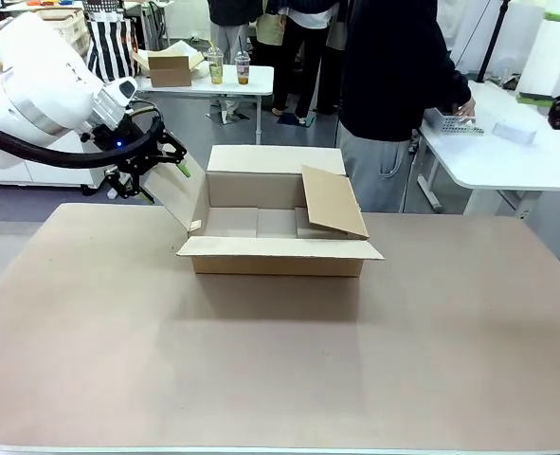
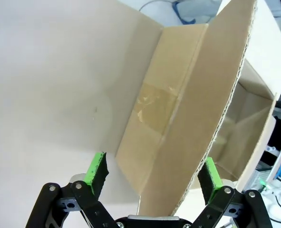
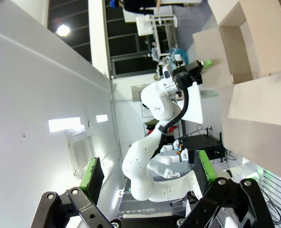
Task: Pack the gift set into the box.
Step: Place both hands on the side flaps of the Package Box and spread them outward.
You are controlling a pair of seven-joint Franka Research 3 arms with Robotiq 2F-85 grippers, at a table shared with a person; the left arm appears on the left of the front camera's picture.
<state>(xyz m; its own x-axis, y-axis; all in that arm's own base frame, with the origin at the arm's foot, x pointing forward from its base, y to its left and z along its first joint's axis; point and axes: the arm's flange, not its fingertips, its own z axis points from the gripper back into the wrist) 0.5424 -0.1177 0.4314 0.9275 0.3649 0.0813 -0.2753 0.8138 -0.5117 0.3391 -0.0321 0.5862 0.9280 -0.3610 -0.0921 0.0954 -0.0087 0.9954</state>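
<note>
1. My left gripper [image 2: 153, 175] has its jaws spread wide. The corrugated edge of the box's left flap [image 2: 192, 118] runs up between the green pads [image 2: 96, 170], and I judge it unclamped, since I see a gap on at least one side.
2. My right gripper [image 3: 147, 173] is also spread, with nothing between its pads. It hangs well off to the right of the box, and its camera looks back toward my other arm.
3. The box [image 1: 280, 265] sits on the table [image 1: 118, 360], about mid-width and toward the far side. Its near flap lies folded out flat and its far flap stands up. What I see of the floor is bare cardboard.
4. In the front view my left gripper [image 1: 152, 171] is just outside the box's left side, at the top of the left flap [image 1: 180, 194], which slopes up and outward.
5. The right flap [image 1: 332, 201] leans inward over the opening and covers part of the right end.
6. A person [image 1: 393, 76] stands beyond the box, turned toward a side table to its right.
7. My judgement is that the step in hand is readying the box by getting its flaps out of the way. Packing has not begun.
8. The next move calls for bringing my right gripper in over the box toward the right flap while my left gripper stays still. Light force should do, since the box is light and may slide. After that the right flap needs folding back so the mouth is fully open.
</note>
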